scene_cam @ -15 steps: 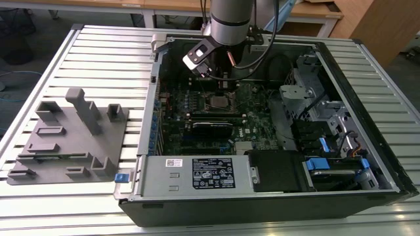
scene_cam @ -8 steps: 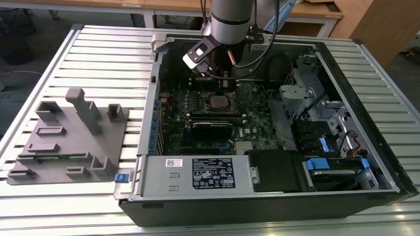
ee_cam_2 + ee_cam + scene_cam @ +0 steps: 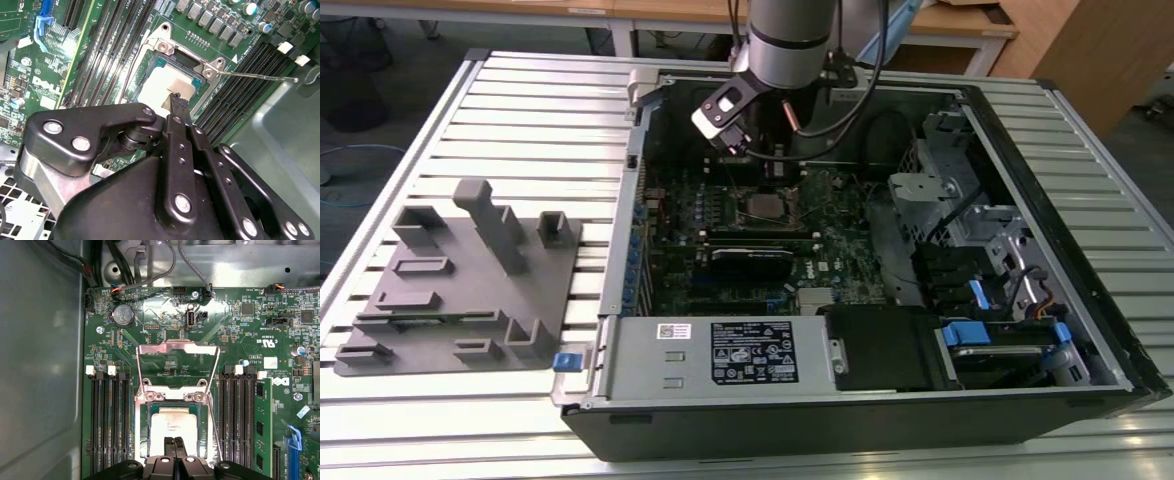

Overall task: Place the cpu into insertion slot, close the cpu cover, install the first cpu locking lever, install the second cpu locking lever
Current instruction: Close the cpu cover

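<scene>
**CPU in slot; cover open, levers free**

The gripper (image 3: 175, 444) has its 2 fingers pressed together with nothing between them, tips over the nearest edge of the cpu (image 3: 172, 422); contact cannot be confirmed. The cpu lies flat inside the insertion slot (image 3: 144, 426), directly beneath the tips. Just beyond the tips, the cpu cover (image 3: 177, 346) stands swung back on its hinge, and 1 locking lever (image 3: 215, 385) runs alongside. Seating looks complete. Check that the chip sits level on all 4 sides, and keep any contact light and vertical, since a tilted chip could bend the socket contacts.
</scene>
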You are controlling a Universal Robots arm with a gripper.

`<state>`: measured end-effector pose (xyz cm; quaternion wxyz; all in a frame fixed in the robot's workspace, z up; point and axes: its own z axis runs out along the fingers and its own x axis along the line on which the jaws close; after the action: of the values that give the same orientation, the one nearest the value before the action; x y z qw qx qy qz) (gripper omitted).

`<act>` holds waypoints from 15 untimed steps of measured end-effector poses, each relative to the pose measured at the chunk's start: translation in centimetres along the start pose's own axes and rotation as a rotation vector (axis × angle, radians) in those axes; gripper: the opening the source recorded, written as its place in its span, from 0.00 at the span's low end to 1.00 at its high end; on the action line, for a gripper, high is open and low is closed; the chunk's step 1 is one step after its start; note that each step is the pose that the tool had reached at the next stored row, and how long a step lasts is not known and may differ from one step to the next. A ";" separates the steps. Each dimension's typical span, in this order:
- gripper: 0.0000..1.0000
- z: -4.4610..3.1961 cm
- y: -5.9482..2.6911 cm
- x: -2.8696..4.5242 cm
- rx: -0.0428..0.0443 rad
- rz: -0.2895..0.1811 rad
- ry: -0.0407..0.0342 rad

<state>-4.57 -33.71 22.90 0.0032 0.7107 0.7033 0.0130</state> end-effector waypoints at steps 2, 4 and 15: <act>0.11 -0.20 0.01 0.01 -0.0002 0.000 0.0003; 0.11 -0.48 0.01 0.01 -0.0003 0.000 0.0004; 0.11 -2.58 0.06 0.04 -0.0003 0.000 0.0004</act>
<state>-4.56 -33.70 25.48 0.0032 0.7107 0.7033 0.0132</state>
